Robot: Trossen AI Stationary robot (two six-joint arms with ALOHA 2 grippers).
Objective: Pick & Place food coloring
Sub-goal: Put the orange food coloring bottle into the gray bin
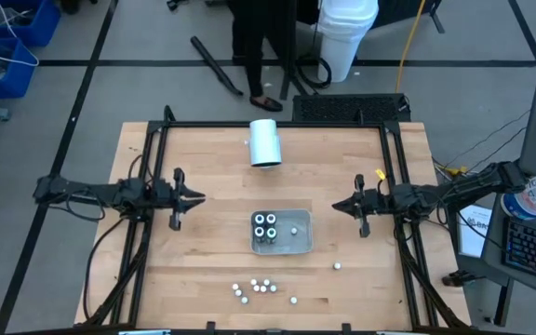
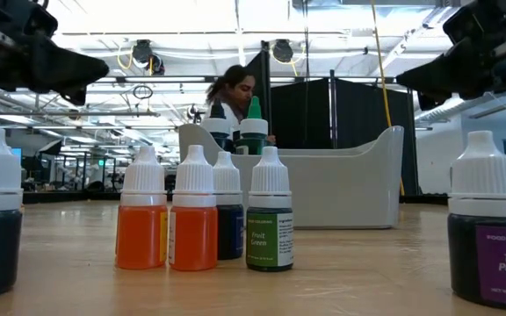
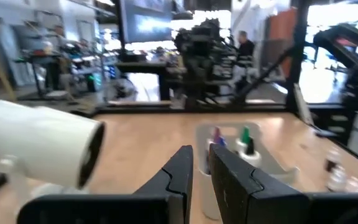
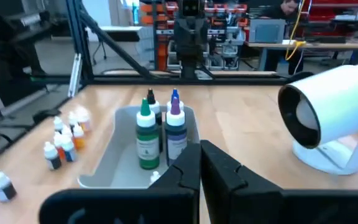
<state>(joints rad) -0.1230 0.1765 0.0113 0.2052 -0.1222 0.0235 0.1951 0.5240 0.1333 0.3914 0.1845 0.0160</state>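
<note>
At centre frame from above, the grey tray holds 5 food coloring bottles; more lie loose along the bottom edge. The left gripper hovers at left with fingers slightly parted on nothing, and the right gripper hovers at right, pressed together. Low down, orange and green bottles stand foreground centre. Both wrist views face the tray.
</note>
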